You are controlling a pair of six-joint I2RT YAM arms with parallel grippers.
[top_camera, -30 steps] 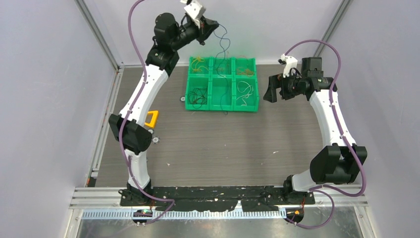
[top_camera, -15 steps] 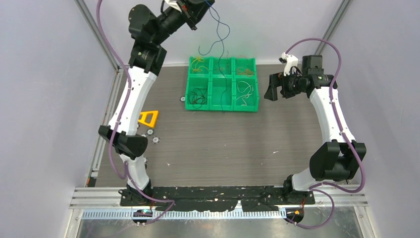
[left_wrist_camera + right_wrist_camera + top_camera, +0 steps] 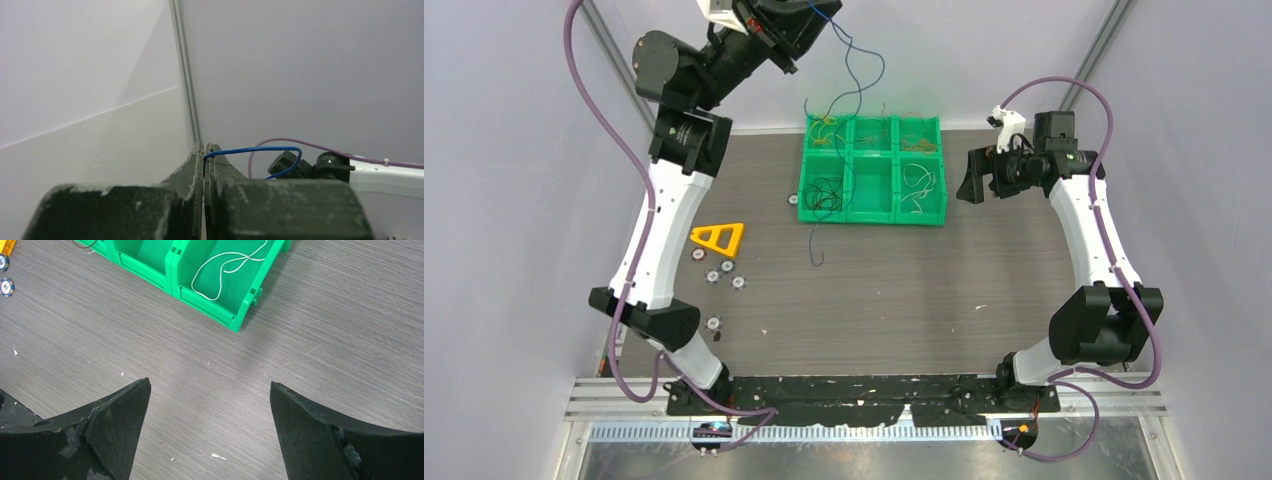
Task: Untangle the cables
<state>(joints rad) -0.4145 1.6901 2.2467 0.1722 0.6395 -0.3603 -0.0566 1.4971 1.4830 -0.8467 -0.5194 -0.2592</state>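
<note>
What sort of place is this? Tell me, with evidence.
Probably a robotics lab test cell: plain grey panel walls, white robot arms bolted to a wood-grain table, a green six-compartment plastic bin of loose wires.

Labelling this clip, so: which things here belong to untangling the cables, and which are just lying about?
Job: blue cable, left end effector holding it, green bins, black cable, white cable.
Lying about: yellow triangle, small round discs.

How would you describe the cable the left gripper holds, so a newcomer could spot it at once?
Find the green six-compartment bin at the table's far side; above it the left gripper is raised high. From its shut jaws a thin blue cable dangles in loops. The other cables, black, white and yellowish, lie inside the compartments.
</note>
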